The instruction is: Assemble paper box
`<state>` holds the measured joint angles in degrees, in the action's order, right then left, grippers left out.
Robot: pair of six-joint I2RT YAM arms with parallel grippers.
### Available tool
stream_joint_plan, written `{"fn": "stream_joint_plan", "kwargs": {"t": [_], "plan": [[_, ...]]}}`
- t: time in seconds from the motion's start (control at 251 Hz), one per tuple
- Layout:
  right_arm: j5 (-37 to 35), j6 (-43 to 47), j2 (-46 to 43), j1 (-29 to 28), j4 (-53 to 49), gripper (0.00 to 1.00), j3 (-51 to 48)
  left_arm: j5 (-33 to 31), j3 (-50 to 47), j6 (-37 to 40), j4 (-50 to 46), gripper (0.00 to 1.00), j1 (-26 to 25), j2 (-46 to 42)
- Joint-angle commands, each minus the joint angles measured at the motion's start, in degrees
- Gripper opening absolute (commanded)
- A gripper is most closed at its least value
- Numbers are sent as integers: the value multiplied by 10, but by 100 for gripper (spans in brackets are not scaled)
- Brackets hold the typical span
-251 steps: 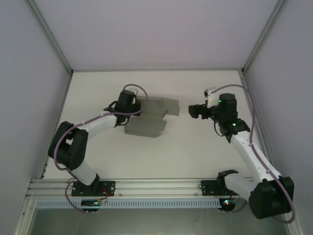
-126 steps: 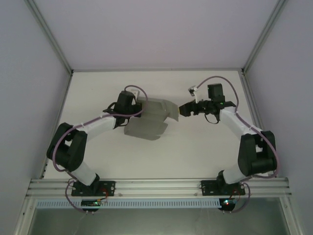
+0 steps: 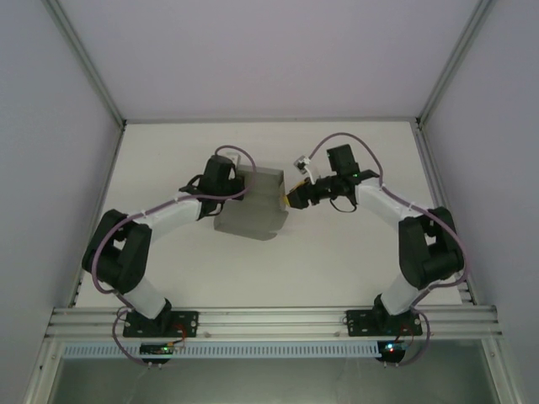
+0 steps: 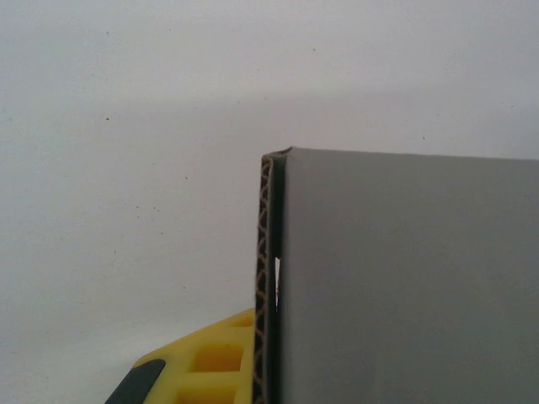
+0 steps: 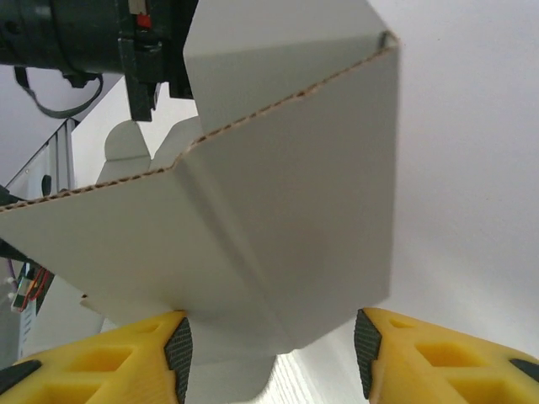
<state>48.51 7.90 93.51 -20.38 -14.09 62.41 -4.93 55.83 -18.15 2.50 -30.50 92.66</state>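
The paper box [image 3: 253,209] is a little left of the middle of the white tabletop [image 3: 337,261]. It is a grey cardboard sheet, partly folded: one broad panel lies low toward the near side and the rest is raised behind it. I cannot tell whether that low panel actually rests on the tabletop.

The left pincer [image 3: 238,179] has the box by its left edge, jaws together and clamped on the cardboard. Close up on that side, the raw corrugated edge [image 4: 265,295] of a grey panel runs up the view. One yellow finger [image 4: 206,370] sits tight against the foot of it.

The right pincer [image 3: 295,197] reaches in from the other side and meets the box at its right edge. Its two yellow fingers stand apart, and the lower end of a creased flap [image 5: 278,252] comes down between their black pads [image 5: 178,352]. The pad on the left of that wrist view is just beside the cardboard, though I cannot say whether it touches. The other pad has a plain gap between it and the flap, so nothing is gripped there. Beyond the flap's torn-looking top edge is the dark body of the left arm [image 5: 84,34].
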Motion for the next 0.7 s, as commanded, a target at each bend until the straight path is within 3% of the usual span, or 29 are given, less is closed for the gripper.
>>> {"fn": "stream_joint_plan", "kwargs": {"t": [0.0,0.196,0.355,0.427,0.547,0.694], "plan": [[-32,-52,15,-15,45,55,14,-35,28,7,-14,0,-16,7],[-176,-140,29,-47,140,55,-7,-53,31,9,-16,0,-31,13],[-463,-183,42,-104,165,54,-16,-53,31,12,-17,0,-40,18],[-540,-200,55,-122,195,45,-23,-52,32,11,-18,0,-42,23],[-621,-239,72,-137,226,22,-37,-63,35,6,-26,0,-47,33],[-725,-273,88,-155,245,10,-42,-78,38,-3,-30,0,-56,50]]}}
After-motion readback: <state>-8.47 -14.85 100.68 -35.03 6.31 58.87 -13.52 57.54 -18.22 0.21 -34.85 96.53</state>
